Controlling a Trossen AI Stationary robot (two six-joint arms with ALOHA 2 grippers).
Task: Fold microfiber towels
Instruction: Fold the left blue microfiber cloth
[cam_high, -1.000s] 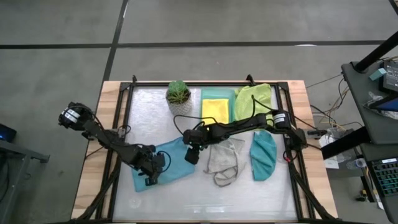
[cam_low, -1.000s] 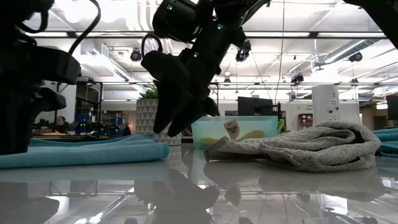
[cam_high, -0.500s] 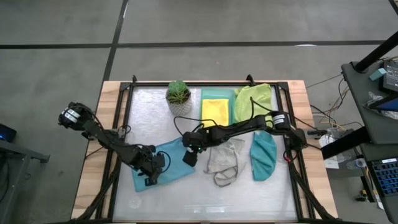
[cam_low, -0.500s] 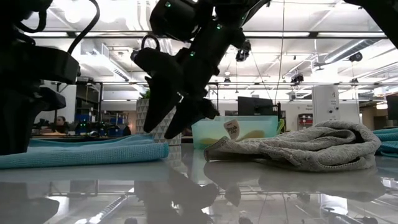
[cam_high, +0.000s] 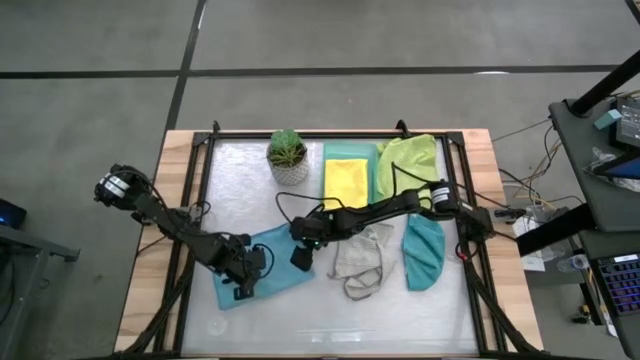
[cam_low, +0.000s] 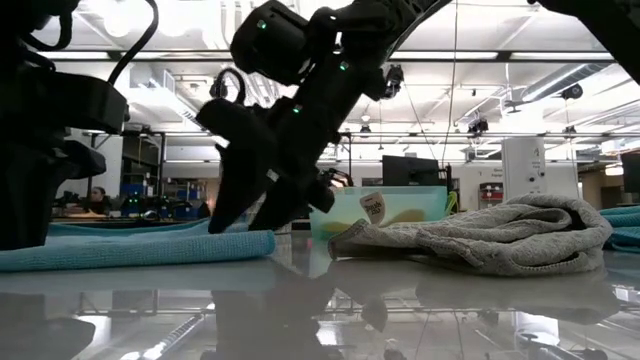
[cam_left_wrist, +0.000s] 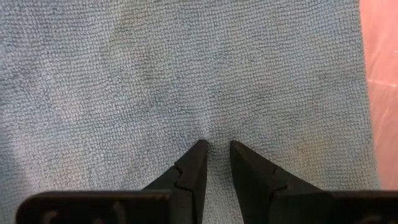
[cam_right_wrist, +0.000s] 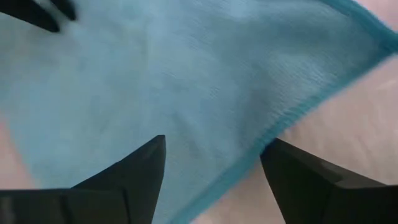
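Right gripper (cam_high: 300, 256), at frame centre of the high view, stands with jaws spread wide over the right edge of the light blue towel (cam_high: 268, 264), gripping nothing. Left gripper (cam_high: 243, 281), at lower left, presses its nearly closed fingertips (cam_left_wrist: 200, 154) into that towel; whether cloth is pinched between them is hard to make out. The pale grey towel (cam_high: 361, 260) lies crumpled just right of centre.
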